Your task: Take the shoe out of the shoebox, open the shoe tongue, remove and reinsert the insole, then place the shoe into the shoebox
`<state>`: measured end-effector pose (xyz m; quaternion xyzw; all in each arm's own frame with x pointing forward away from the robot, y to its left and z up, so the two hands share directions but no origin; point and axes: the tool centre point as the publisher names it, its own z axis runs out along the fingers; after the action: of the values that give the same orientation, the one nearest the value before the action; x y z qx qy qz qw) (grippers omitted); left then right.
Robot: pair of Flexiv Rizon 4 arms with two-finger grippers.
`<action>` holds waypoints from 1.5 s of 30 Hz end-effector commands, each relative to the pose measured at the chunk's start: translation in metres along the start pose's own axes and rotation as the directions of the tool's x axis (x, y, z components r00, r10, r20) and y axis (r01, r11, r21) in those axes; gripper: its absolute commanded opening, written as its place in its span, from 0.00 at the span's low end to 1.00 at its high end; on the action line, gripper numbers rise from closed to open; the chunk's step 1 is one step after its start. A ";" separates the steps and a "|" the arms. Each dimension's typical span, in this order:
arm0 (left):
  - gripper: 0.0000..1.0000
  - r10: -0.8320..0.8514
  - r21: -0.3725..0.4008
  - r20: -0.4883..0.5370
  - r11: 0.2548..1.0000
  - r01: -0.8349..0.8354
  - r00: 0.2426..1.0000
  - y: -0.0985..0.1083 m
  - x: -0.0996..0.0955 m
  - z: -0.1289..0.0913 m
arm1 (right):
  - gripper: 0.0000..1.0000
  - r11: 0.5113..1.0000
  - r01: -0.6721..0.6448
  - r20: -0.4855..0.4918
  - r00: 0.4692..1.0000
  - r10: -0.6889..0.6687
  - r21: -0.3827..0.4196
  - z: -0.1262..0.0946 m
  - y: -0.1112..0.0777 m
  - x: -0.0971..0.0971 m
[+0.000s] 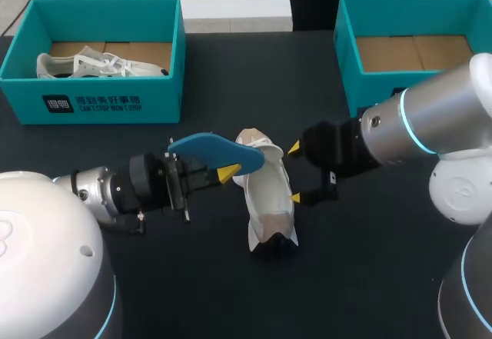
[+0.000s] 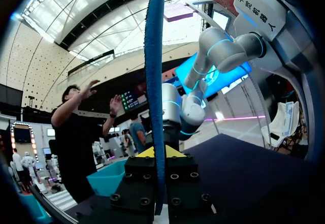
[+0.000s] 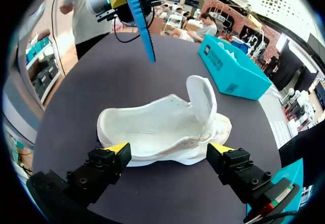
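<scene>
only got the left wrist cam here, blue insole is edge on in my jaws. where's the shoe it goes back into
Observer: The white shoe lies on the table just past the tip of the blue insole, with its tongue folded up and its inside bare.
Operator: is the right arm holding it for me
Observer: No. The jaws of the right arm are open along the shoe's side, not clamping it.
Operator: what's in the boxes
Observer: The left teal shoebox holds a second shoe. The right teal shoebox shows only its cardboard floor.
</scene>
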<state>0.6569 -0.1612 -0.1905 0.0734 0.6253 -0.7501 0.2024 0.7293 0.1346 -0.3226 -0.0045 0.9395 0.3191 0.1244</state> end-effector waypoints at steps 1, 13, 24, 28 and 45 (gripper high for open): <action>0.00 0.000 -0.001 0.002 1.000 0.000 1.000 -0.001 0.001 -0.001 | 1.00 0.998 0.029 -0.013 1.000 -0.028 0.051 -0.009 0.000 -0.002; 0.00 0.000 -0.001 0.002 1.000 0.000 1.000 -0.001 0.001 -0.001 | 1.00 0.996 0.036 -0.007 0.999 -0.035 0.078 -0.009 -0.008 0.001; 0.00 0.051 -0.054 -0.053 0.997 -0.054 0.997 0.004 0.001 0.004 | 1.00 0.996 0.036 -0.007 0.999 -0.035 0.078 -0.009 -0.008 0.001; 0.00 0.088 -0.070 -0.076 0.993 -0.093 0.993 0.014 0.006 0.008 | 1.00 0.996 0.036 -0.007 0.999 -0.035 0.078 -0.009 -0.008 0.001; 0.00 0.199 -0.083 -0.117 0.974 -0.209 0.973 0.044 0.021 0.015 | 1.00 0.996 0.036 -0.007 0.999 -0.035 0.078 -0.009 -0.008 0.001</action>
<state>0.6545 -0.1825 -0.2322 0.1667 0.6602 -0.6886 0.2493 0.7284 0.1232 -0.3204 -0.0173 0.9517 0.2792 0.1266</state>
